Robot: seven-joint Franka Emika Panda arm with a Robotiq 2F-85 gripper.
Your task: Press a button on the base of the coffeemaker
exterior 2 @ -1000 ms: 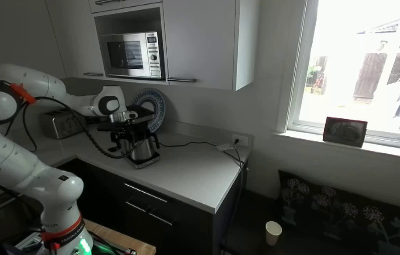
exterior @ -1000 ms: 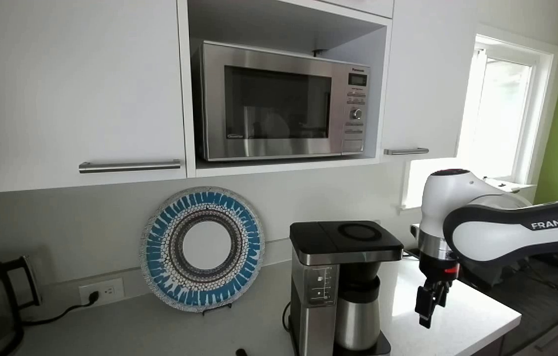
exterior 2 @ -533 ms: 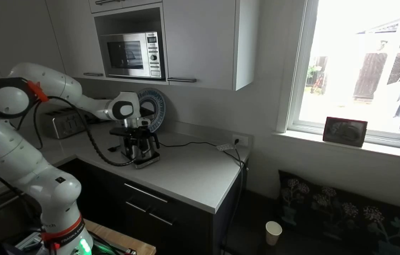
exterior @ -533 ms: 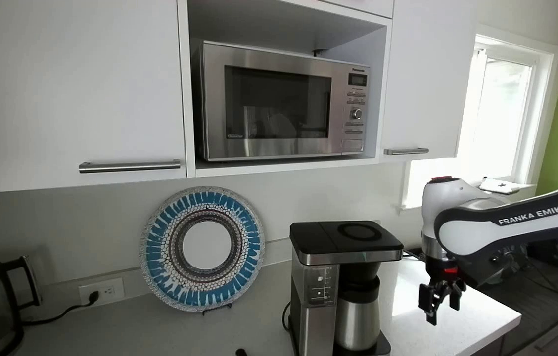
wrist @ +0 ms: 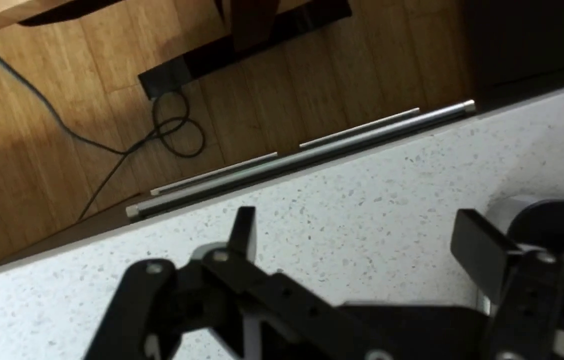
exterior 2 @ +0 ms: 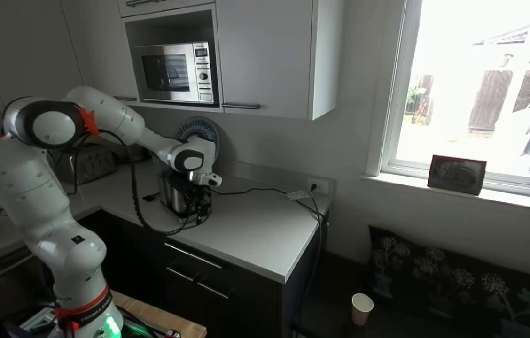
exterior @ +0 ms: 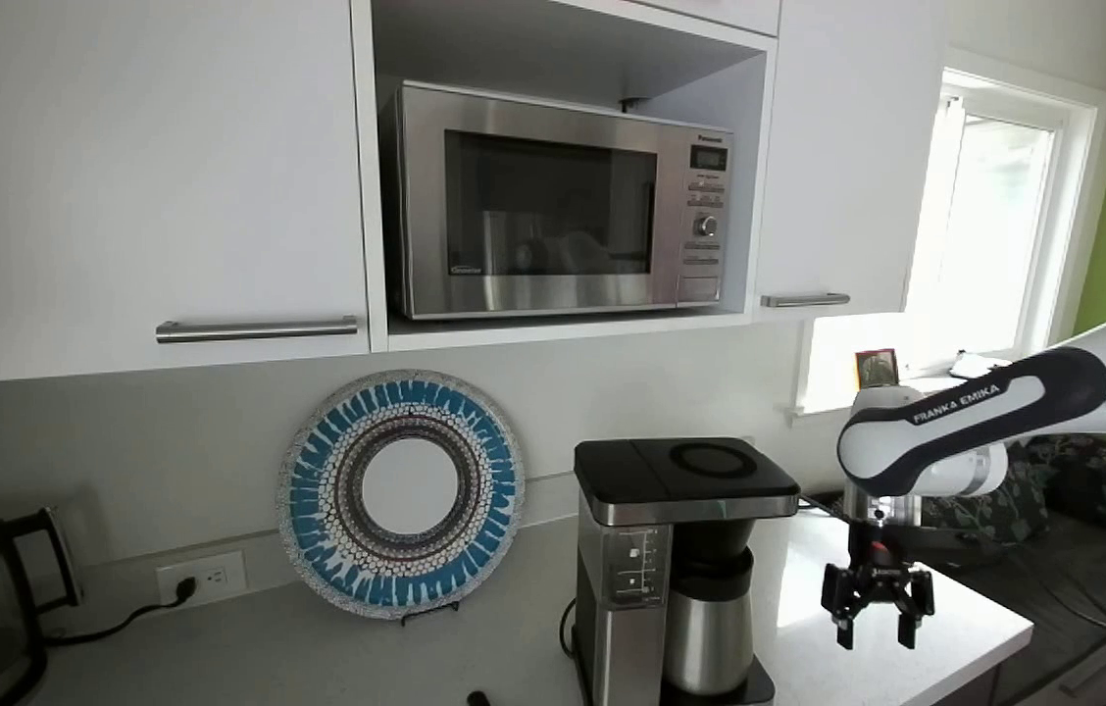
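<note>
The coffeemaker (exterior: 624, 647), boxy black and silver, stands on the counter with its steel carafe (exterior: 713, 632) in an exterior view; the frame's bottom edge cuts off its base. In an exterior view the coffeemaker (exterior 2: 165, 190) is partly hidden behind the gripper and wrist. No button can be made out. My gripper (exterior: 876, 635) points down, to the right of the carafe and apart from it in that view. In the wrist view my gripper (wrist: 354, 231) is open and empty, fingers (wrist: 482, 250) wide apart over the speckled counter. A dark and silver part shows at the right edge there.
A microwave (exterior: 553, 196) sits in the cabinet above. A patterned round plate (exterior: 313, 515) stands behind, and a dark kettle (exterior: 53, 559) is at far left. A cord (exterior 2: 255, 189) runs along the counter (exterior 2: 265, 234). A toaster (exterior 2: 89, 164) stands behind the arm.
The arm has moved to the right and lower in an exterior view, now in front of the coffeemaker. The gripper has turned, so both separated fingers now show side by side.
</note>
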